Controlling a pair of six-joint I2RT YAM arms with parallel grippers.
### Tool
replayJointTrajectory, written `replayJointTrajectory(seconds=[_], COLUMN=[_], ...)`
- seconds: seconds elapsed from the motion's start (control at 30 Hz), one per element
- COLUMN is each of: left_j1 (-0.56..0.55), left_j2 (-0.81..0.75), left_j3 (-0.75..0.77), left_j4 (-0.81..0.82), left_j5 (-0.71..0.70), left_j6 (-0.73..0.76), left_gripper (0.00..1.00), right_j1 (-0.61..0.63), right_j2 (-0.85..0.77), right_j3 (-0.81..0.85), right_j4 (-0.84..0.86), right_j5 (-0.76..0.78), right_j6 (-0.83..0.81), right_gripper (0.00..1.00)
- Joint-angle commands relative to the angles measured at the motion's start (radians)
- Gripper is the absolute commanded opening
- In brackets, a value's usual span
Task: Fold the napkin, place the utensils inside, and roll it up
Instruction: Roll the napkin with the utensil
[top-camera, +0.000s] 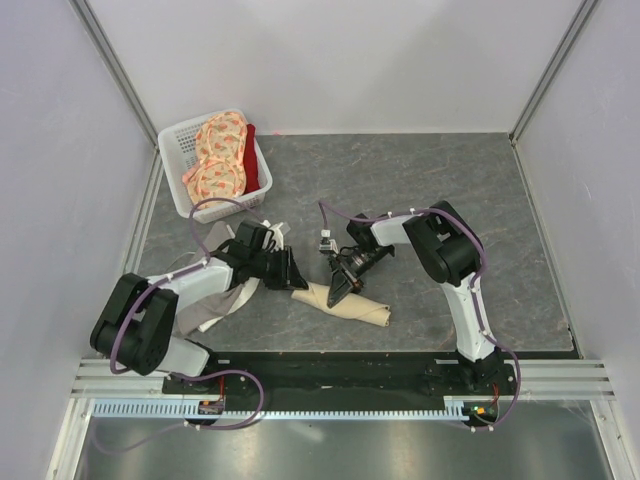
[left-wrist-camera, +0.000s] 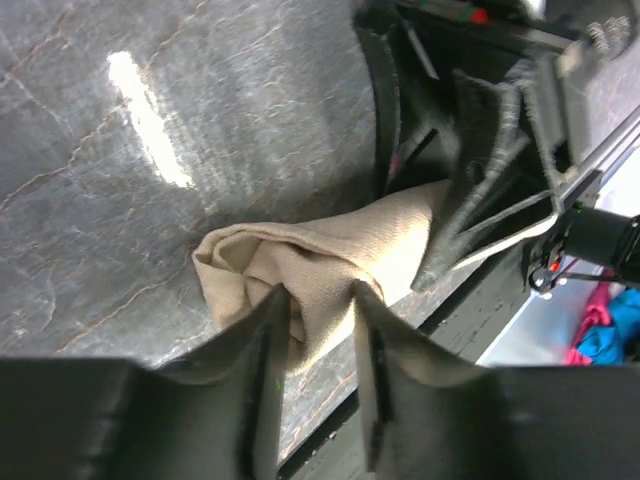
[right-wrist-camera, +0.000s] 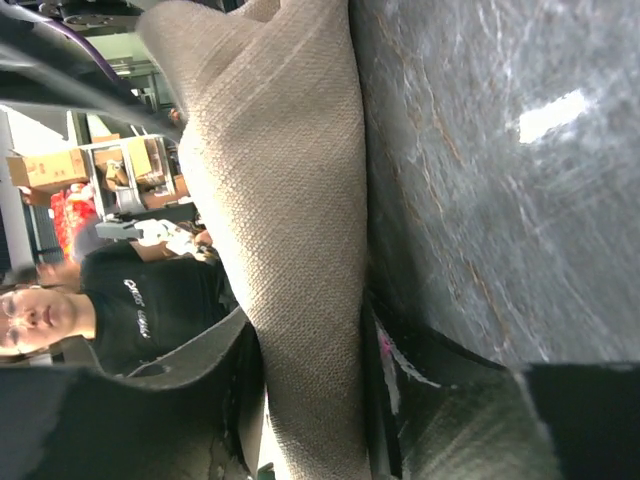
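At the near middle of the desk (top-camera: 450, 180) we find one napkin (top-camera: 345, 305), beige and plain, lying as a single loose roll that runs from left to lower right, between the two arms. We count two pincers, and both are on it. The left pincer (left-wrist-camera: 318, 300) straddles the roll's left end. From its wrist camera, the cloth lies beyond the tips of the two dark fingers (left-wrist-camera: 262, 345) and the desk shows in the gap, so we read it as still closing on the napkin. The right pincer (right-wrist-camera: 305, 330) comes down on the roll just beside the left one, nearer the roll's middle. Its own camera shows the woven cloth running straight through between its fingers, pressed on both sides, so it is grasping the napkin.

Away from the roll we count one white basket (top-camera: 172, 150) at the far left corner of the desk. It holds orange floral cloth (top-camera: 218, 160) (two pieces, as far as we can tell) and one red cloth (top-camera: 252, 160) along its right side. One grey-and-white cloth (top-camera: 215, 305) lies crumpled under the left arm, just left of the napkin.
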Motion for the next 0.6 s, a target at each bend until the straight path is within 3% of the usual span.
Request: replayJointTrajectory(seconds=[0.0,0.07,0.1,0.27,0.57], left_j1=[-0.004,-0.004,-0.004,-0.003,-0.003], left_j2=[0.040,0.063,0.070,0.138,0.199], left_j3=[-0.014,-0.013,-0.011,0.030,0.090], left_j4=[0.089,0.084,0.078,0.022,-0.011], left_j5=[0.020,0.002,-0.003,-0.031,-0.012], left_j6=[-0.016,-0.025,-0.025,-0.032,-0.023], left_gripper=[0.20,0.12,0.07,0.02,0.02], right_j1=[-0.009,-0.015,-0.015,-0.017,-0.018], right_j2=[0.045,0.027,-0.002,-0.146,-0.475], right_j3=[0.003,0.001,-0.002,-0.028,-0.157], right_j4=[0.034,0.040,0.054,0.115,0.309], right_j5=[0.128,0.169,0.192,0.386,0.745], right_j6=[-0.052,-0.037,-0.026,0.029,0.077], right_gripper=[0.52,0.60,0.68,0.98,0.98])
